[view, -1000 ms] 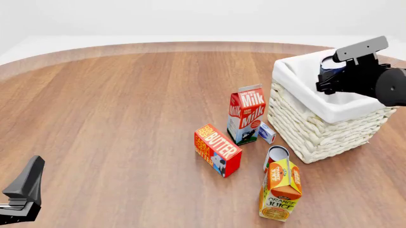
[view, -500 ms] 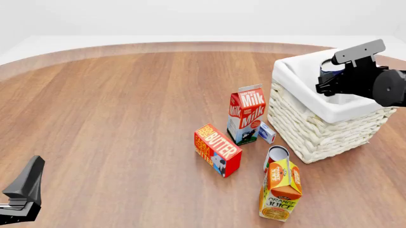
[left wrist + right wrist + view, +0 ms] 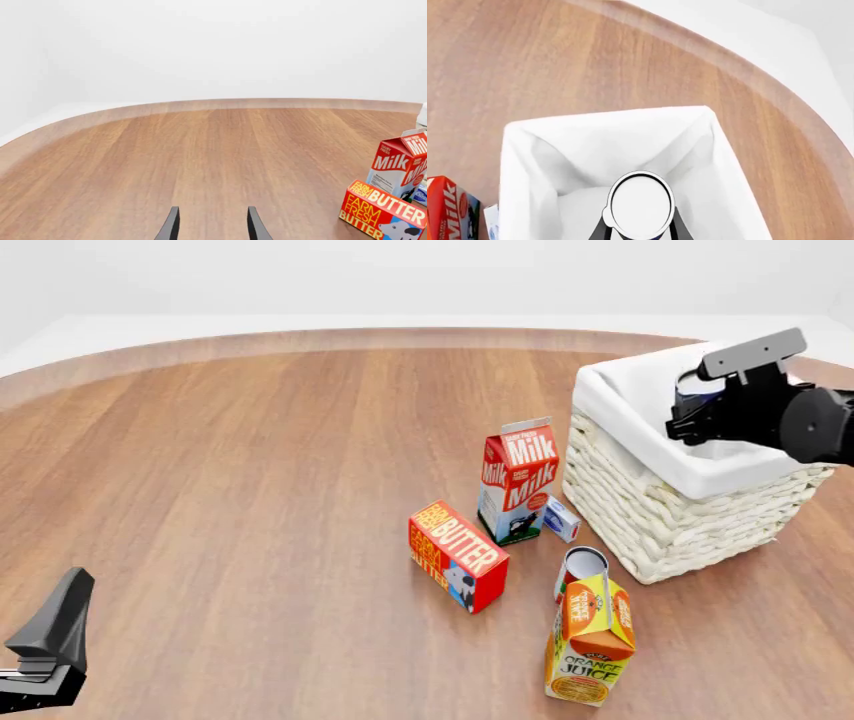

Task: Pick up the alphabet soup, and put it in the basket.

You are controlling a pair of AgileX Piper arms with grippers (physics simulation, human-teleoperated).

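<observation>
The white wicker basket [image 3: 667, 510] with its cloth liner stands at the right of the table. My right gripper [image 3: 695, 405] hangs over its opening, shut on the alphabet soup [image 3: 691, 381], of which only a dark blue sliver shows here. In the right wrist view the can's pale top [image 3: 640, 202] sits between my fingers [image 3: 602, 227], above the basket's white liner [image 3: 534, 170]. My left gripper [image 3: 47, 650] is low at the near left of the table, far from the basket. It is open and empty in the left wrist view [image 3: 212, 227].
A milk carton [image 3: 518, 480], a butter box [image 3: 457, 555], a small blue-white box [image 3: 561, 520], a red-and-white can [image 3: 581, 565] and an orange juice carton [image 3: 591, 640] stand left of and in front of the basket. Milk [image 3: 400, 167] and butter [image 3: 380, 210] also show in the left wrist view.
My right gripper has sunk slightly with the can over the basket's opening. The left arm has not moved.
</observation>
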